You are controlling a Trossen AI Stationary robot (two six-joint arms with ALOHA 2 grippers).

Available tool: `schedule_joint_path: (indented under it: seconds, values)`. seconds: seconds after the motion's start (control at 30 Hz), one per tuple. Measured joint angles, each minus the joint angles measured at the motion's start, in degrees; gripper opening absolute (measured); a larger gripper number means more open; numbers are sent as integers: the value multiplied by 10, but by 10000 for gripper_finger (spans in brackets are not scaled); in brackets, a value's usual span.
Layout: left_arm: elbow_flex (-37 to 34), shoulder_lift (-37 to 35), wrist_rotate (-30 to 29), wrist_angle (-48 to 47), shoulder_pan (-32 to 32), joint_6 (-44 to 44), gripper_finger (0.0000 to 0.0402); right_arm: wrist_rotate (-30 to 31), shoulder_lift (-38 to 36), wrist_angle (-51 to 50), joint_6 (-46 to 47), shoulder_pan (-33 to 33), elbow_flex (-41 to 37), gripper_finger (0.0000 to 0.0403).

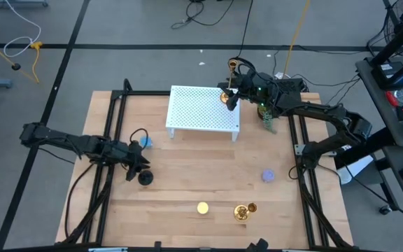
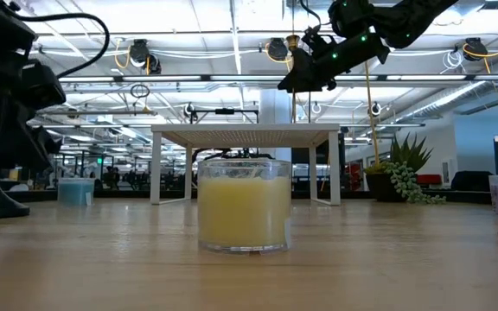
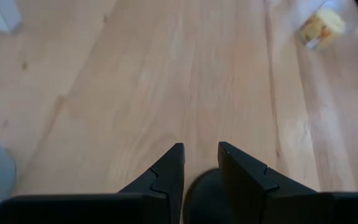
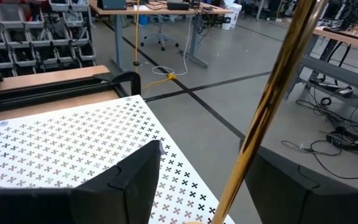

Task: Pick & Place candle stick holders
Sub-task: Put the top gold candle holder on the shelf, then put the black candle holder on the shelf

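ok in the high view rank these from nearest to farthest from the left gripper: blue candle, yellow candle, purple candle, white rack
From the left gripper:
1. Black candle stick holder aside, the blue candle, just beyond it toward the rack.
2. White rack and yellow candle: too close to call, rack at the far side, candle at the near edge.
3. Purple candle, on the right half.

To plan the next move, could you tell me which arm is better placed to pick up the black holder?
Left. Its pincer sits right at the black holder. The right pincer is across the table, open around a gold holder on the rack.
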Motion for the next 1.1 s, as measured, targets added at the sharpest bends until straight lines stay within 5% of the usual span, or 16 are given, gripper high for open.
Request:
schedule_joint_path:
  seconds: [0.23,0.4,0.67,1.1]
  values:
    - [0,43,-8,-2,-1,-7,109,-56,0,0,-7,2,0,222]
    - [0,70,-16,-3,-1,-11,151,-57,0,0,-19,4,0,223]
    - [0,91,16,-1,-9,-19,217,20,0,-3,-43,3,0,243]
    - [0,91,37,5,-59,-87,196,62,-30,-81,-50,4,0,250]
